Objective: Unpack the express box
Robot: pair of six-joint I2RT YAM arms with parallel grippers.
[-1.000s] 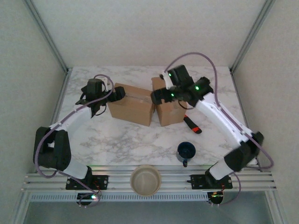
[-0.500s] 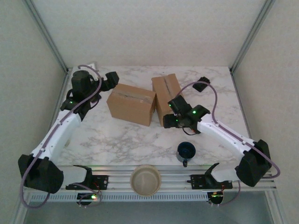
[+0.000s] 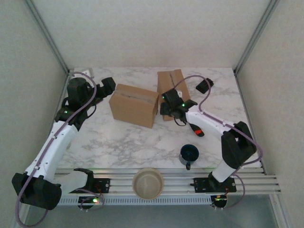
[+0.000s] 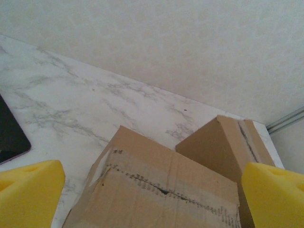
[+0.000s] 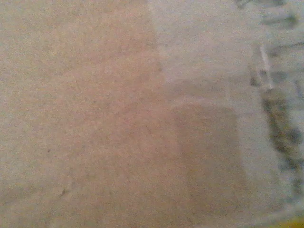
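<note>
Left jaws stand wide open just left of the wide brown cardboard box [image 3: 134, 105]. Right jaws sit close at the narrower brown cardboard box [image 3: 170, 80] right of it; they are apart, but how far is unclear.

The marble table [image 3: 118, 142] holds a wide box [image 3: 134, 104], narrow box [image 3: 167, 81] and mug [image 3: 189, 153].

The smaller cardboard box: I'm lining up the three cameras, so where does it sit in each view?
Top external: the smaller box stands back of centre, right of the larger box, the right gripper over its near part.
Left wrist: the smaller box is right of centre, behind the larger box.
Right wrist: blurred close-up cardboard, probably the smaller box.
Shared landmark: the larger box.
</note>
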